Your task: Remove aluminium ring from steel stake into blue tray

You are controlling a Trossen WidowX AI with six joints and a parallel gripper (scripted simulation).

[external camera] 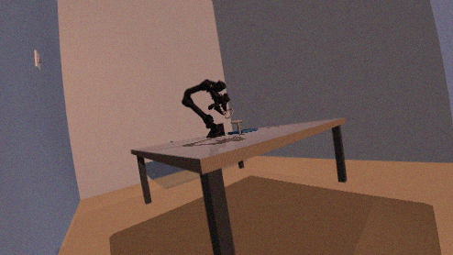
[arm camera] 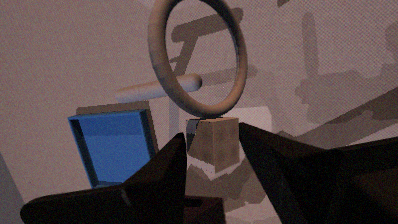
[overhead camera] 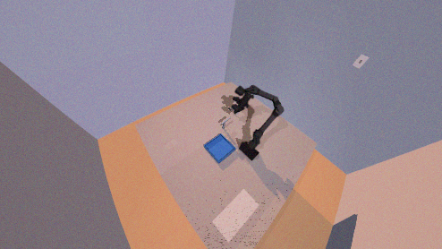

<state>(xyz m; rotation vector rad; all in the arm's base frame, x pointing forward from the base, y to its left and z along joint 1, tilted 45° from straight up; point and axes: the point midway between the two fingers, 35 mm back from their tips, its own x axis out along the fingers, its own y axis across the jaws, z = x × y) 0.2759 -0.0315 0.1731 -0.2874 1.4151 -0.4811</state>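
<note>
Currently, top: gripper (overhead camera: 233, 107) (external camera: 226, 113) (arm camera: 210, 133) stood beyond blue tray (overhead camera: 219, 149) (external camera: 249, 131) (arm camera: 116, 145).
Exterior: ring (external camera: 232, 113) (arm camera: 155, 55) hung above table (external camera: 261, 145), clear of stake (external camera: 239, 127).
Wrist: pincer clenched on tab (arm camera: 215, 142); probably light, stiff, slippery metal; tab best hold.

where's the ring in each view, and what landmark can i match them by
Top: too small to make out surely; around the gripper, above the picture's middle.
Exterior: the ring is at the picture's middle, just above the stake's cross-bar.
Wrist: top centre, upright, its tab between the fingers.
Shared landmark: the blue tray.
</note>
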